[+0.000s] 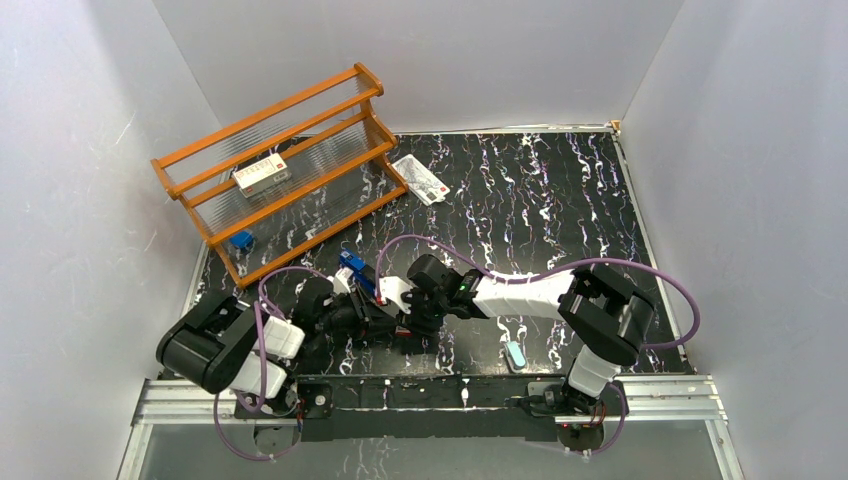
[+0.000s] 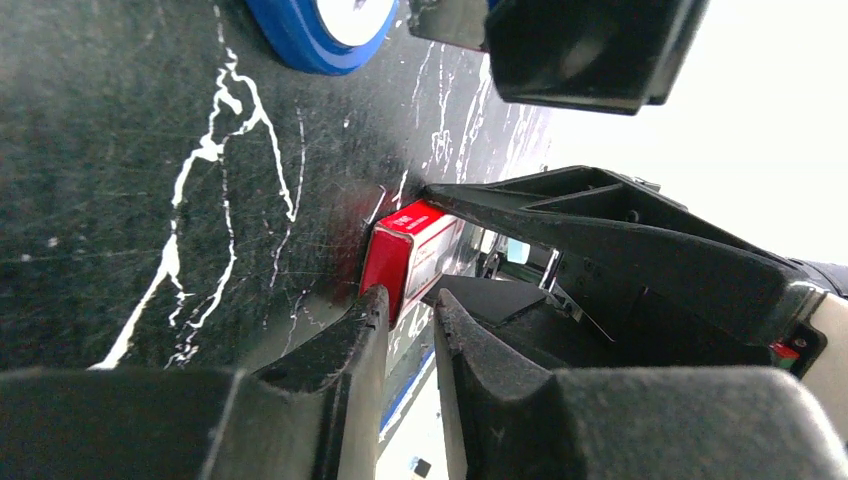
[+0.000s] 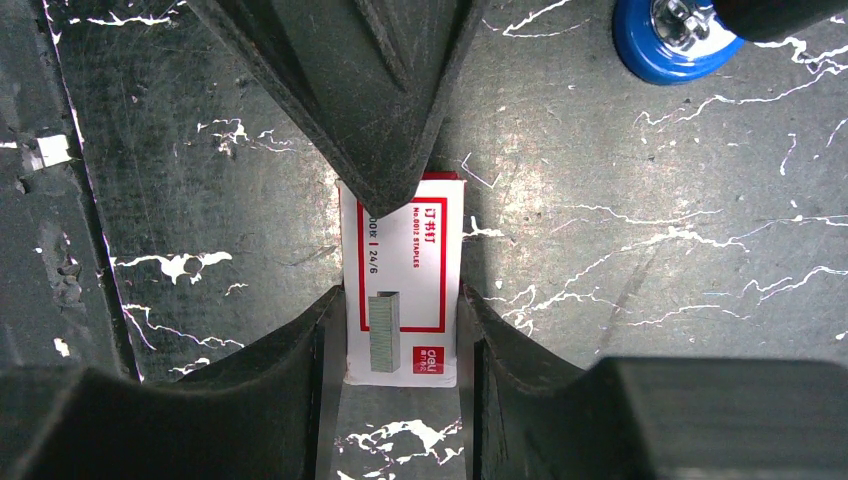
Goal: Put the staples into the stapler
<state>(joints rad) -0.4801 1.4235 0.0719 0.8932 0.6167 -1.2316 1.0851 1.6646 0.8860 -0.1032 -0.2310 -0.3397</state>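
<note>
at centre of the right wrist view, my right gripper (image 3: 400, 300) clamps the closed staples box (image 3: 410, 240); left gripper (image 2: 410, 300) jaws narrow at its end, grip unclear; stapler (image 1: 352, 265) seemingly not yet loaded.

The small red-and-white cardboard staple box (image 3: 410, 250) is showing a smooth printed face. The black white-veined worktop (image 3: 650, 250) is looking scuffed and faintly glossy. The right tool's (image 3: 400, 300) fingers are looking like matt, grainy black plastic, and the blue stapler (image 3: 645, 55) is gleaming.

Lab test cell, white walls (image 1: 80, 120), alu rail (image 1: 430, 395)
</note>
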